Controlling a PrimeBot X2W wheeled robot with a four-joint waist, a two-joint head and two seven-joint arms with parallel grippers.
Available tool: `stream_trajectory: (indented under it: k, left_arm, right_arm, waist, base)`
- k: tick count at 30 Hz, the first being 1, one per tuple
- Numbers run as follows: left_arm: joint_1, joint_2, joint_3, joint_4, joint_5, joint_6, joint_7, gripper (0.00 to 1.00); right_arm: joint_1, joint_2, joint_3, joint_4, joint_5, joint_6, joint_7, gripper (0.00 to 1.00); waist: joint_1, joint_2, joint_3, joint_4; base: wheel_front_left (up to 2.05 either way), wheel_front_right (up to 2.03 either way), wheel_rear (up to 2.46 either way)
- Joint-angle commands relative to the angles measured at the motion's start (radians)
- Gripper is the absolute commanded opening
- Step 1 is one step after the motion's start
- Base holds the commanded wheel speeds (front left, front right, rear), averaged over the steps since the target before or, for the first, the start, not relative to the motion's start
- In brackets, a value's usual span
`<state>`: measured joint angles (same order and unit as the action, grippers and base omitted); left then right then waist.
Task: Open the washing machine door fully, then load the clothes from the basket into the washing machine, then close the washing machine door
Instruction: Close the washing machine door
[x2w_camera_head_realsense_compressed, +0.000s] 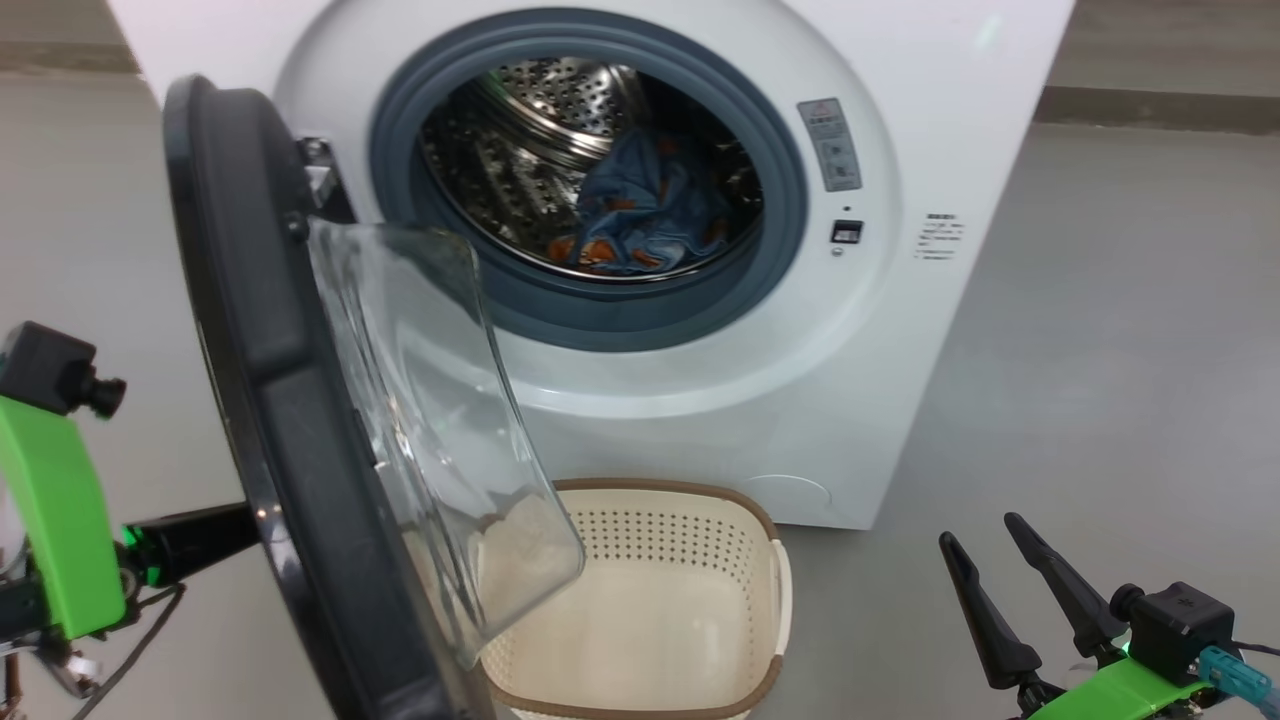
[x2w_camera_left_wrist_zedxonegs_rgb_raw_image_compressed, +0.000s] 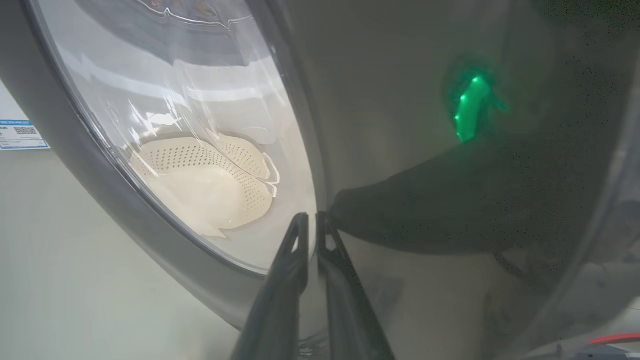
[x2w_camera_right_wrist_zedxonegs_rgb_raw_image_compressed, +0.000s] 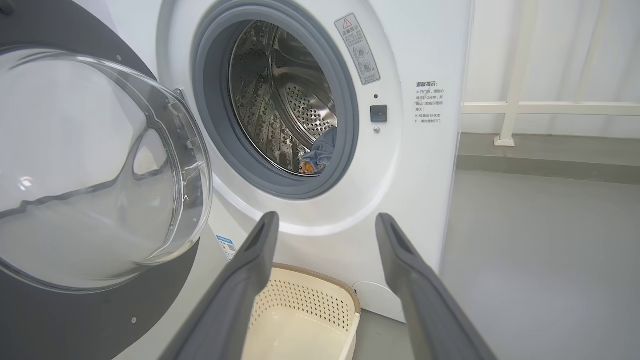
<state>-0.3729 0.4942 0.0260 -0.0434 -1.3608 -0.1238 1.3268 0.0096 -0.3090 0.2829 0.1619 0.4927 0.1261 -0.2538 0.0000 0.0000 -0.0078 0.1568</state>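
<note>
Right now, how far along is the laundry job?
Done: the clothes lie in the drum and the basket looks empty. In hand: the shut left gripper is at the outer face of the washing machine door, which stands open. Left: pushing that door closed.

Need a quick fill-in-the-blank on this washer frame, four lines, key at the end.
1. The clothes lie in the ____ of the washing machine.
2. The basket is ____.
3. The right gripper is ____.
4. The left gripper, by the washing machine door, is ____.
Missing: drum; empty; open; shut.
</note>
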Motion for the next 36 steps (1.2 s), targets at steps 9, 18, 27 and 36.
stream_trajectory:
  k: [9,18,27,36]
  left_arm:
    - [-0.099,-0.005,0.006,-0.018,0.05,-0.007,-0.069,0.0]
    - [-0.132,-0.021,-0.012,0.002,0.078,-0.007,-0.132,0.0]
    - [-0.174,-0.036,-0.027,0.035,0.102,-0.007,-0.214,0.0]
    - [-0.199,-0.046,-0.055,0.062,0.119,-0.007,-0.26,0.0]
  right_arm:
    - [-0.015,-0.005,-0.001,-0.026,-0.006,0.005,-0.008,1.0]
    - [-0.021,-0.004,-0.009,-0.027,-0.006,0.005,-0.008,1.0]
    - [-0.037,0.001,-0.011,-0.029,-0.006,0.005,-0.008,1.0]
    - [-0.044,0.009,-0.02,-0.031,-0.008,0.005,-0.008,1.0]
  waist:
    - [0.0,0.0,0.022,-0.127]
    - [0.0,0.0,0.04,-0.215]
    - [0.0,0.0,0.061,-0.28]
    - [0.0,0.0,0.077,-0.318]
  base:
    - [0.0,0.0,0.0]
    - [0.0,0.0,0.0]
    - [0.0,0.0,0.0]
    - [0.0,0.0,0.0]
